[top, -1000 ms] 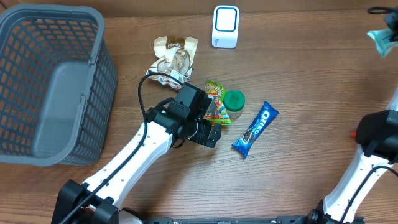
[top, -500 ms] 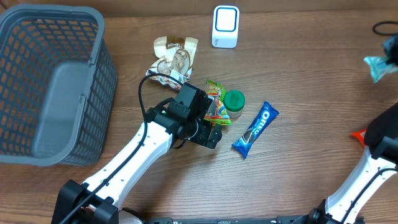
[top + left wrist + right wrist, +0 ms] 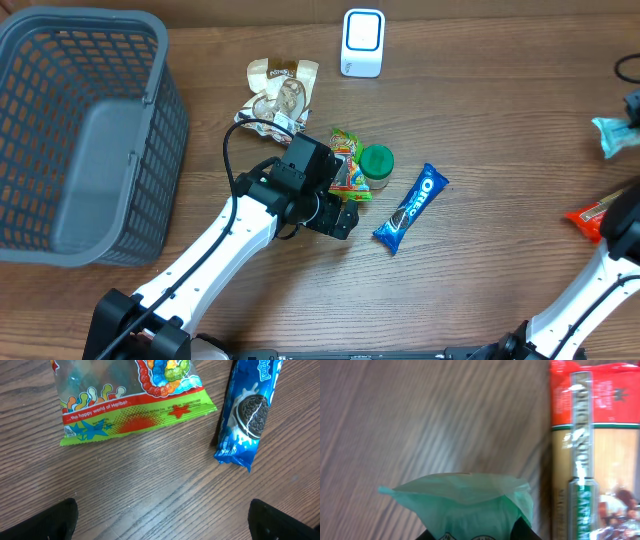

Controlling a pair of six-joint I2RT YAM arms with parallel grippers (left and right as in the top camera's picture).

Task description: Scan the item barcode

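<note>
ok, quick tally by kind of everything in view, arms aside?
basket: 1
scanner: 1
green-lidded tub: 1
snack packets: 5, namely tan wrapper pile (counted as one, may be two), Haribo bag, Oreo pack, teal packet, red packet
total: 8

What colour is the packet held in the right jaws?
Pale teal green; the packet shows best in the right wrist view.
</note>
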